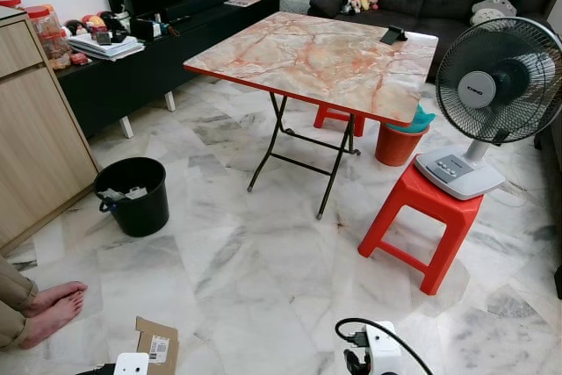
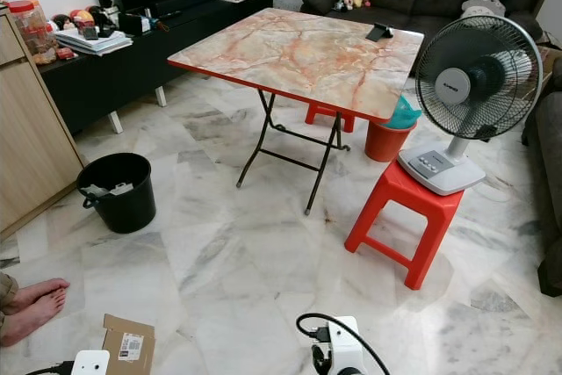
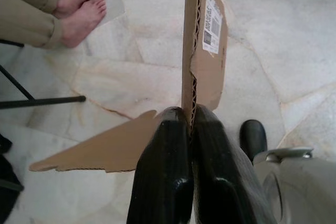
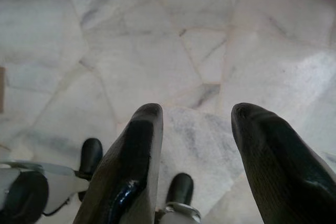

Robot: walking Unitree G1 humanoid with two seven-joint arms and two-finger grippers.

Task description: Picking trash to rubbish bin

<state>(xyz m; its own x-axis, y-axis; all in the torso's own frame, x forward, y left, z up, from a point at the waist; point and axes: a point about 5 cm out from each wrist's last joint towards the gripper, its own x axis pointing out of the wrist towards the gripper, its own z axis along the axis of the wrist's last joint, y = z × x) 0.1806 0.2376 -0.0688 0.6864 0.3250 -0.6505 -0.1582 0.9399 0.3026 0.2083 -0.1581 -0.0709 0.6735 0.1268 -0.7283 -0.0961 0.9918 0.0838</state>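
One cardboard [image 3: 202, 51] piece was pinched edge-on in the left gripper [image 3: 190, 124], well above the floor; right gripper [image 4: 197, 129] hung apart, empty; best to keep the pinch until over the bin [image 1: 132, 195].

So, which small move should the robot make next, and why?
Probably carry the cardboard piece forward-left toward the black bin. The left pincer is already shut on its edge, and the bin stands open on the floor beside the wooden cabinet.
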